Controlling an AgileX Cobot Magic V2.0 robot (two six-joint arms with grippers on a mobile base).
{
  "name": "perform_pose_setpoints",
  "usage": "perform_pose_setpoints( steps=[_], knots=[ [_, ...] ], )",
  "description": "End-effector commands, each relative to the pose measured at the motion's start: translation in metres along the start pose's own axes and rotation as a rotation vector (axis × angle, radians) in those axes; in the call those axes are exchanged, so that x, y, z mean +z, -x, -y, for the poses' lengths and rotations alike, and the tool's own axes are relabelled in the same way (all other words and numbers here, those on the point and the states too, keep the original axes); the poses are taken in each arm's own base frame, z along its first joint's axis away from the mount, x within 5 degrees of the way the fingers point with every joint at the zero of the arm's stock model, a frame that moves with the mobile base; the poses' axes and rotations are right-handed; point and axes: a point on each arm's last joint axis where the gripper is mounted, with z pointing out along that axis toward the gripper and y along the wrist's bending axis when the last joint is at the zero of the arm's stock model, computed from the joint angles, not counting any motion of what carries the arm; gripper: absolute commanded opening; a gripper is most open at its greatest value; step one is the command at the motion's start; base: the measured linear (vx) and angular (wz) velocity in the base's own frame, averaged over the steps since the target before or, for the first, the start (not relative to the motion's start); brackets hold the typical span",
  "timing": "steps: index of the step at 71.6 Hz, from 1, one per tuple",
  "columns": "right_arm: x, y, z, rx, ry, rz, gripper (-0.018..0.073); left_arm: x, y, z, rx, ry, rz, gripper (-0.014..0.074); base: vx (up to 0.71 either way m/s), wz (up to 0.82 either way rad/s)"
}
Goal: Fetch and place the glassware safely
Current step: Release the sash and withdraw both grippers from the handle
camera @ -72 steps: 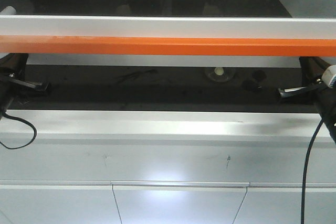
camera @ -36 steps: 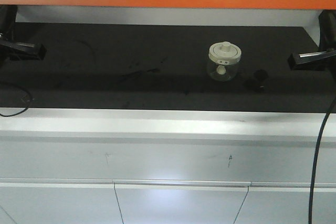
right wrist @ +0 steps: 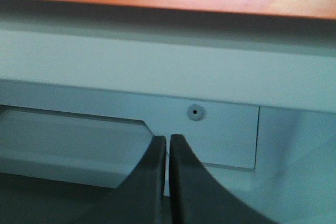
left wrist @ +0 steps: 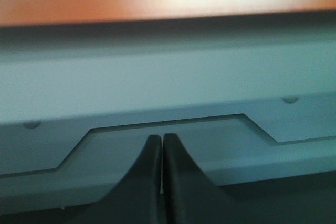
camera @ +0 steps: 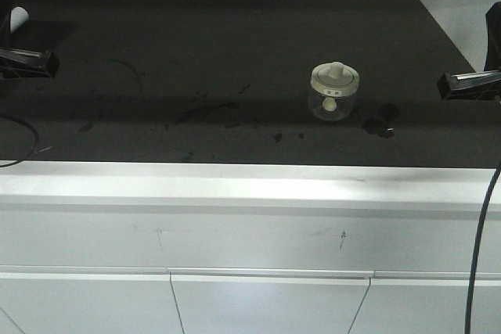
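Note:
The glassware (camera: 334, 91), a small clear jar with a cream-white knobbed lid, stands upright on the black worktop (camera: 196, 52), right of centre. My left gripper (camera: 27, 62) hangs at the far left edge, well away from the jar. My right gripper (camera: 470, 84) sits at the far right edge, several hand's widths from the jar. In the left wrist view the left gripper (left wrist: 160, 137) is shut with nothing between its fingers. The right gripper (right wrist: 168, 137) in the right wrist view is likewise shut and empty. Neither wrist view shows the jar.
A small dark blot (camera: 382, 119) lies just right of the jar, and smudges (camera: 207, 107) mark the worktop's middle. A white ledge (camera: 235, 185) and cabinet fronts run along the near side. An orange bar (left wrist: 157, 3) and a grey back wall (right wrist: 157, 61) face both wrists. Cables (camera: 477, 256) hang at the sides.
The orange bar and grey frame that crossed the front view have slid up out of it. The whole worktop and the full jar now show. Both grippers stay shut at the edges.

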Motion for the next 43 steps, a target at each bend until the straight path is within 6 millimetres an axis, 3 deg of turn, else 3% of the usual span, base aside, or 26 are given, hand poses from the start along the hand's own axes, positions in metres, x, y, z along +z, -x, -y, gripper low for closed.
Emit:
perform_pose_setpoints(
  steps=[1, 15, 43],
  knots=[
    [0.002, 0.025, 0.000, -0.016, 0.015, 0.107, -0.0001, 0.000, 0.028, 0.000, -0.009, 0.002, 0.108, -0.0007, 0.00, 0.00],
    [-0.005, 0.035, -0.001, 0.025, 0.042, 0.051, -0.0001, -0.017, 0.031, 0.000, -0.025, 0.002, 0.013, -0.0007, 0.00, 0.00],
    [-0.022, 0.052, -0.018, 0.099, 0.238, -0.073, -0.0001, -0.089, 0.044, 0.010, -0.055, -0.073, -0.122, -0.0007, 0.00, 0.00]
  ],
)
